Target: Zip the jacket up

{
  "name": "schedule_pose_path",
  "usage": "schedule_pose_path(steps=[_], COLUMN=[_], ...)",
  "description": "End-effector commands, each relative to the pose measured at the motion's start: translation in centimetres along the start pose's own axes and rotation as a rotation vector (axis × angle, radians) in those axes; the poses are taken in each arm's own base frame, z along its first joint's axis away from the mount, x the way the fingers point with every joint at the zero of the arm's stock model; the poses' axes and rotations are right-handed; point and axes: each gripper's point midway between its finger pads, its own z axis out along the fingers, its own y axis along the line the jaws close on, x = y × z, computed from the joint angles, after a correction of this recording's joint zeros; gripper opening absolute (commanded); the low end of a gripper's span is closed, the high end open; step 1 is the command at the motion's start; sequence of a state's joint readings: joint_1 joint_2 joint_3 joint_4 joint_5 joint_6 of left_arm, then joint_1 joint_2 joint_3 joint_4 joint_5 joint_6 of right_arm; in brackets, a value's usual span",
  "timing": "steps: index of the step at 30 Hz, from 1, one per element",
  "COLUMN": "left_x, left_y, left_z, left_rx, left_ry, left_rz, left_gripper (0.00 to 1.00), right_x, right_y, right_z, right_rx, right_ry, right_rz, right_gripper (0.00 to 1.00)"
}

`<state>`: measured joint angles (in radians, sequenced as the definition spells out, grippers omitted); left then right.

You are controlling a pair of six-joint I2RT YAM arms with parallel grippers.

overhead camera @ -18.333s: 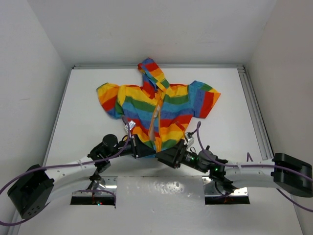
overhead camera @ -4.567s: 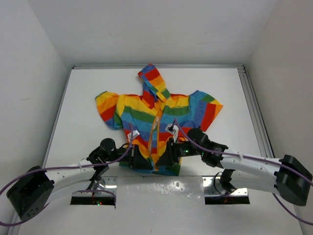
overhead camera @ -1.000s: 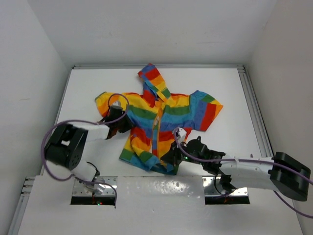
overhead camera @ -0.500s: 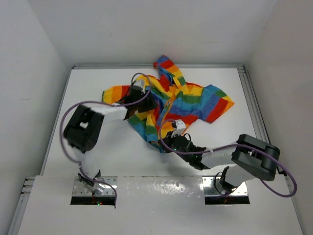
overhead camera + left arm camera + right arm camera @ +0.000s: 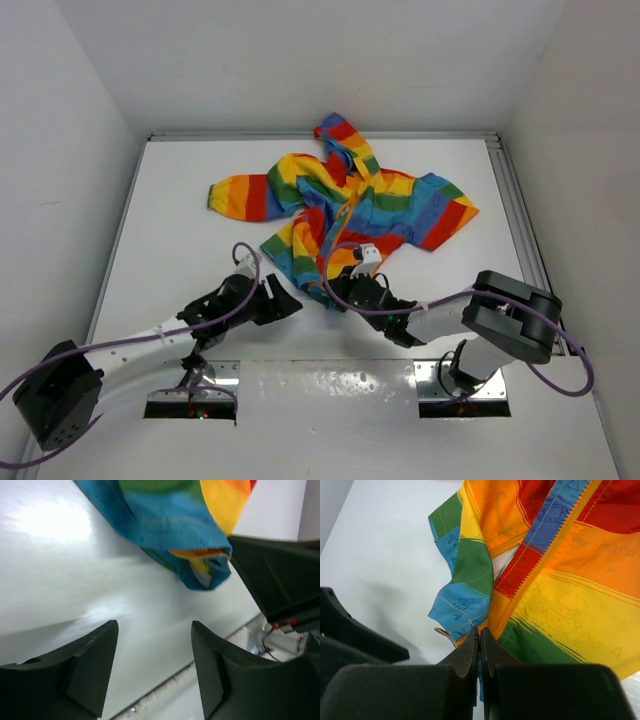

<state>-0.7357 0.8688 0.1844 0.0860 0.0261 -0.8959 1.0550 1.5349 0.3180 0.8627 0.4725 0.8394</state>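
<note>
The rainbow-striped jacket (image 5: 385, 205) lies crumpled and turned on the white table (image 5: 170, 250), hood toward the back wall, its front partly open along the orange zipper trim (image 5: 555, 540). My right gripper (image 5: 333, 293) is shut on the jacket's bottom hem beside the zipper; in the right wrist view the right gripper (image 5: 480, 631) pinches the blue and green hem corner of the jacket (image 5: 560, 600). My left gripper (image 5: 288, 306) hovers open just left of that hem, holding nothing. In the left wrist view the left gripper (image 5: 154, 626) is over bare table below the jacket's blue corner (image 5: 170, 535).
A metal rail (image 5: 520, 220) runs along the table's right side. White walls close in the left, back and right. The right arm's dark body (image 5: 280, 585) sits close beside my left fingers. Arm mounting plates (image 5: 195, 400) line the near edge.
My left gripper let go of the jacket's left shoulder, opened, and drew back to the near hem. The left sleeve now lies spread out. The right gripper has closed on the hem.
</note>
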Motion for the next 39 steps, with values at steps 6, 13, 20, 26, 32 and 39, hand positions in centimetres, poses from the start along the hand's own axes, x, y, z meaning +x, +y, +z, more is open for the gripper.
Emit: schedule_pose_path(steps=[6,13,20,26,32,39], left_x=[1.4,2.1,0.6,0.4,0.7,-0.3], left_y=[-6.9,-7.7,-8.0,-7.7,-7.5,-7.4], left_z=[0.8,1.6,2.4,3.5,4.2,4.5], left_rx=[0.247,0.296,0.276,0.232,0.212,0.203], left_ry=[0.063,0.072,0.003,-0.001,0.009,-0.041], left_rz=[-0.128,-0.163,-0.186,-0.184,-0.194,-0.214], left_gripper=[0.61,0.61,0.51,0.47,0.49,0.46], right_x=[-0.5,0.6,1.0,1.0,1.3,1.4], right_y=[1.4,2.0,1.2,1.2,1.1,0.8], right_z=[-1.2,-2.0,-2.8,-3.3,-3.3,-3.5], right_rx=[-0.024,-0.050,-0.049,-0.071,-0.069,-0.066], right_ry=[-0.042,0.001,0.012,0.013,0.027,0.032], right_rz=[-0.015,-0.053,-0.054,-0.048,-0.064,-0.070], right_gripper=[0.00,0.00,0.00,0.00,0.00,0.00])
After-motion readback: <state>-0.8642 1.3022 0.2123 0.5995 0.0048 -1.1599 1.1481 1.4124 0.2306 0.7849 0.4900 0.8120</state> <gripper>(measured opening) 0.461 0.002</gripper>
